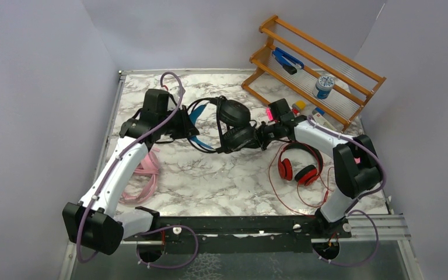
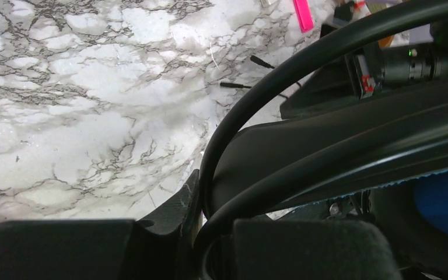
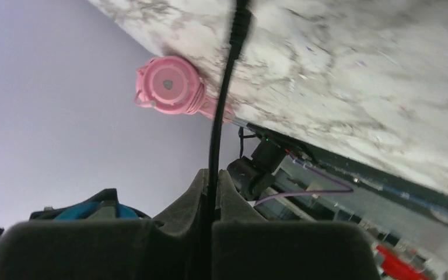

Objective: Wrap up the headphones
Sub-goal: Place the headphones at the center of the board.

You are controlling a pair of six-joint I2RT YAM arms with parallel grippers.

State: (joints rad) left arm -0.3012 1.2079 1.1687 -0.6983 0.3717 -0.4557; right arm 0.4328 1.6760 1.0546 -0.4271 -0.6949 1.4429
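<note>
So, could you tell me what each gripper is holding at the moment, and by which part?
The left gripper clamps the black headphones by the headband; the right gripper pinches a thin black cable below its plug.

pink headphones (image 1: 146,173) half hidden under left arm (image 1: 114,174), black headphones (image 2: 326,146) cropped in left wrist view

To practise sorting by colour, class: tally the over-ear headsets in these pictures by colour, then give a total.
Pink over-ear headset: 1
Black over-ear headset with blue headband: 1
Red over-ear headset with black band: 1
Total: 3
</note>
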